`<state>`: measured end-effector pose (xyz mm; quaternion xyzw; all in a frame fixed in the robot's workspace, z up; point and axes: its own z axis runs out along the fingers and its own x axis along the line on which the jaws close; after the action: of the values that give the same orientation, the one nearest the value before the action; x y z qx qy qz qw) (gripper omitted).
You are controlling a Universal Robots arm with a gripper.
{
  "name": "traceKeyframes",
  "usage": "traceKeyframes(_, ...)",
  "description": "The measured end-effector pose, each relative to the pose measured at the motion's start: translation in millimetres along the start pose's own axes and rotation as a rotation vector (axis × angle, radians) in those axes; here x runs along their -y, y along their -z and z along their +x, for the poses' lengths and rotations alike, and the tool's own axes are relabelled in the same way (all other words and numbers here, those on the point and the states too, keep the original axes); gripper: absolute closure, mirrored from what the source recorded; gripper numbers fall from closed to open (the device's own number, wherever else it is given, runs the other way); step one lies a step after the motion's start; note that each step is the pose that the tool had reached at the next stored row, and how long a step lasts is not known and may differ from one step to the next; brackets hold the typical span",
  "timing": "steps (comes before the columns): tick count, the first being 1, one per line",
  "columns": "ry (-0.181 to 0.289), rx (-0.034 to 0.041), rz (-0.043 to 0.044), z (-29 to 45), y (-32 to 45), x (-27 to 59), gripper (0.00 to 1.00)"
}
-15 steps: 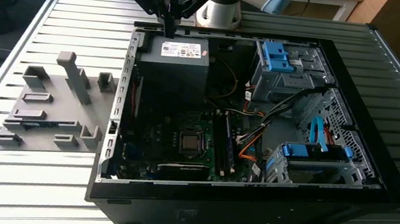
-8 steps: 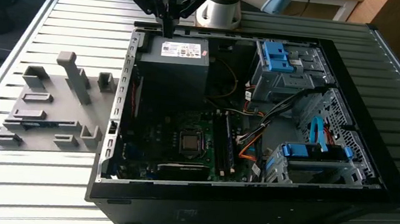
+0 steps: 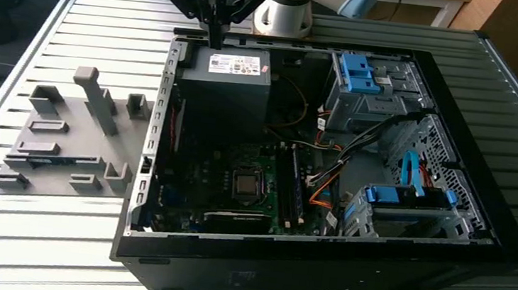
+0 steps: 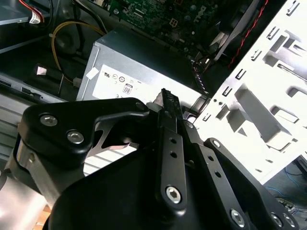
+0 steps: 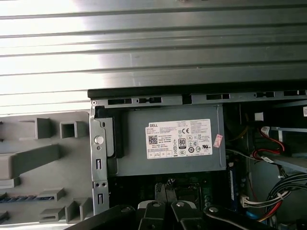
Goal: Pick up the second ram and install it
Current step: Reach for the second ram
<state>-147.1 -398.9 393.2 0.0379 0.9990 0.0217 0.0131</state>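
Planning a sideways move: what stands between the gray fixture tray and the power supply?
The case's metal side wall, in the exterior view and first wrist view.

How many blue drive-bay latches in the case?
2. One latch at the exterior view's upper right, the other latch at its lower right, both inside the case. More may be hidden.

The second ram [image 5: 29, 197] lies mostly hidden in the fixture [image 5: 76, 172] — details unclear.

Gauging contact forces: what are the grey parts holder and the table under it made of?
Grey parts holder: matte, uniform grey blocky shapes, likely plastic, possibly printed. Table: ribbed slats with bright glare, looks like bare metal, probably aluminium.
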Motion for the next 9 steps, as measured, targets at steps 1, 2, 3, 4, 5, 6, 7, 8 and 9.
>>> traceKeyframes(1,0.0,0.0,-0.0001,0.3,0.0,0.0,0.89)
traceKeyframes(2,0.0,0.0,-0.0001,0.6,0.0,0.0,0.89)
traceKeyframes(3,0.0,-0.0001,0.0,0.9,0.0,0.1,0.89)
traceKeyframes(4,0.0,0.0,0.0,1.2,0.0,0.1,0.89)
traceKeyframes(5,0.0,0.0,-0.0001,1.5,0.0,0.1,0.89)
traceKeyframes(6,0.0,0.0,-0.0001,1.8,0.0,0.1,0.89)
traceKeyframes(7,0.0,0.0,0.0,2.1,0.0,0.1,0.89)
traceKeyframes(8,0.0,0.0,0.0,2.4,0.0,0.2,0.89)
traceKeyframes(9,0.0,0.0,0.0,2.7,0.0,0.2,0.89)
